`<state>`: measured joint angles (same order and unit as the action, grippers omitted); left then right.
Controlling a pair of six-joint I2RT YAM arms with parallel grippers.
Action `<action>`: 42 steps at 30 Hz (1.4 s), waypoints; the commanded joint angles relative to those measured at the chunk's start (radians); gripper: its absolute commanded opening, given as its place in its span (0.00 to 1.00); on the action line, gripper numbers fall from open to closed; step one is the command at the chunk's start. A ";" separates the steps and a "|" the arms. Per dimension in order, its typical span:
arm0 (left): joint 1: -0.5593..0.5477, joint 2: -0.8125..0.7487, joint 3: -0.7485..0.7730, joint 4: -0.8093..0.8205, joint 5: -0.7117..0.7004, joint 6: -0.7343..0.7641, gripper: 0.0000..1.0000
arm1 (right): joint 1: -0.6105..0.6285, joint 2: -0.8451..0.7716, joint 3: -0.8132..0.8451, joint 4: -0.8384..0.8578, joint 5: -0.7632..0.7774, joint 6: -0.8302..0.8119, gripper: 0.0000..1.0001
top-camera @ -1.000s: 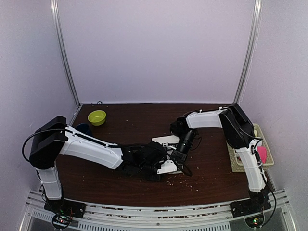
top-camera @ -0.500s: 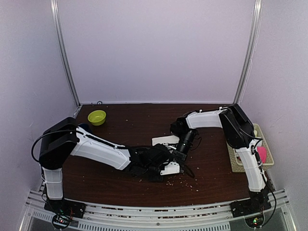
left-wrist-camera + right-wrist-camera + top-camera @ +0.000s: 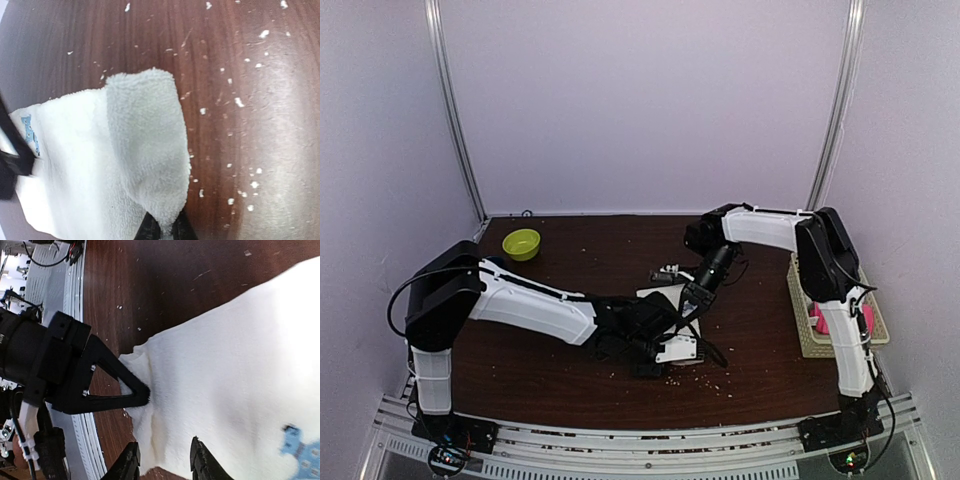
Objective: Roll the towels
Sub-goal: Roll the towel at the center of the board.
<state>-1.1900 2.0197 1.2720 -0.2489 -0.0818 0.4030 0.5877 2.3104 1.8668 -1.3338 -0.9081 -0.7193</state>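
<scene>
The towel (image 3: 100,165) is soft, fluffy terry cloth, matt cream. The table (image 3: 240,75) is dark wood grain with a faint sheen, speckled with pale crumbs. The bowl (image 3: 522,243) looks like smooth plastic.

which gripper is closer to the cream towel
Left. The left gripper is shut on a corner of the cream towel; the right gripper hangs open over its edge.
</scene>
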 commanded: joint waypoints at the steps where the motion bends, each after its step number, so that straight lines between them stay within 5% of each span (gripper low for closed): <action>1: -0.002 0.001 0.020 -0.116 0.115 -0.049 0.05 | -0.052 -0.041 0.010 0.054 0.051 0.091 0.36; 9: -0.002 -0.003 0.056 -0.196 0.157 -0.110 0.03 | 0.025 -0.009 -0.077 0.229 0.252 0.175 0.34; 21: 0.037 -0.001 0.042 -0.213 0.276 -0.246 0.02 | 0.079 0.110 0.160 0.198 0.264 0.222 0.33; 30: 0.099 -0.035 0.000 -0.163 0.430 -0.392 0.03 | -0.091 -0.207 0.284 0.135 0.208 0.242 0.37; 36: 0.205 -0.052 -0.113 -0.003 0.755 -0.580 0.03 | -0.180 -0.554 -0.026 0.345 0.035 0.282 0.40; 42: 0.267 0.030 -0.125 0.076 0.980 -0.660 0.03 | -0.161 -0.732 -0.199 0.327 -0.133 0.083 0.53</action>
<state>-0.9463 1.9892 1.1522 -0.2516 0.6746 -0.1604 0.3992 1.5856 1.7737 -0.9974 -0.8913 -0.4946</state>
